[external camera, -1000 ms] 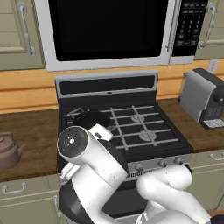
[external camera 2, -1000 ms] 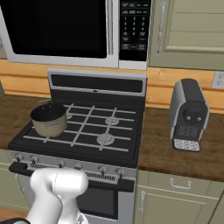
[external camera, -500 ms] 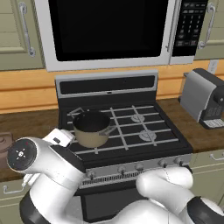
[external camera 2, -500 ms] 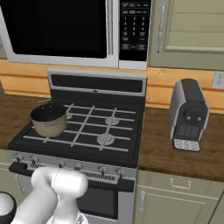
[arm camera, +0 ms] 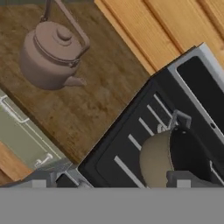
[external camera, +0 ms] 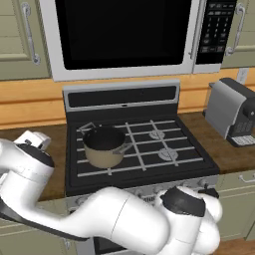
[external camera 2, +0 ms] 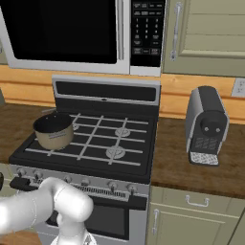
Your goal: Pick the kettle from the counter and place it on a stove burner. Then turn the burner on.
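On the dark wood-grain table (arm camera: pixel 100 100) left of the stove, the kettle (arm camera: pixel 50 54) stands upright in the hand view, its arched handle raised over the knobbed lid and its short spout turned toward the stove top (arm camera: pixel 131 153). It sits well apart from the stove edge, near the front of the table, with a pale cabinet front (arm camera: pixel 22 135) below the table's edge. The fingers (arm camera: pixel 109 183) stand spread wide with nothing between them, hanging over the stove's near corner and clear of the kettle. A tan saucepan (external camera: pixel 104 147) with a dark inside rests on the front-left grate, its two short loop handles on opposite sides. Two grey burner caps, the stove burner (external camera: pixel 168 155) in front and another behind it, lie bare under the light grey bars on the right half. A grey coffee machine (external camera 2: pixel 206 124) sits on the table right of the stove, under a wall cabinet.
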